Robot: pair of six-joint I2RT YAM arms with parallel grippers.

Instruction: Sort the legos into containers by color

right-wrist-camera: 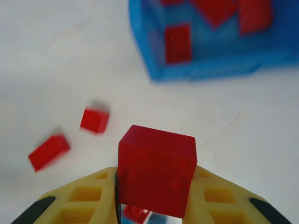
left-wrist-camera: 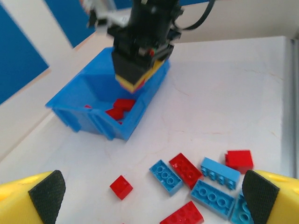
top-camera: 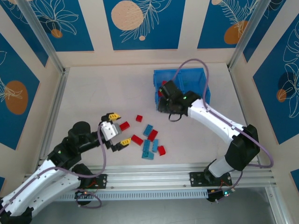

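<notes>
The right gripper (right-wrist-camera: 155,186) is clamped on a red brick (right-wrist-camera: 156,163), the two yellow fingers (right-wrist-camera: 88,196) pressing its sides. From above, the gripper sits at the near left corner of the blue bin (top-camera: 203,86), by the compartment where red bricks (left-wrist-camera: 120,108) already lie; I can't say whether the held brick is over the wall or just short of it. The left gripper (top-camera: 118,129) hangs spread wide over the table (top-camera: 93,93), gripping nothing. The loose legos (top-camera: 148,147), red and light blue mixed, lie just ahead of it and to its right, well apart from the bin.
</notes>
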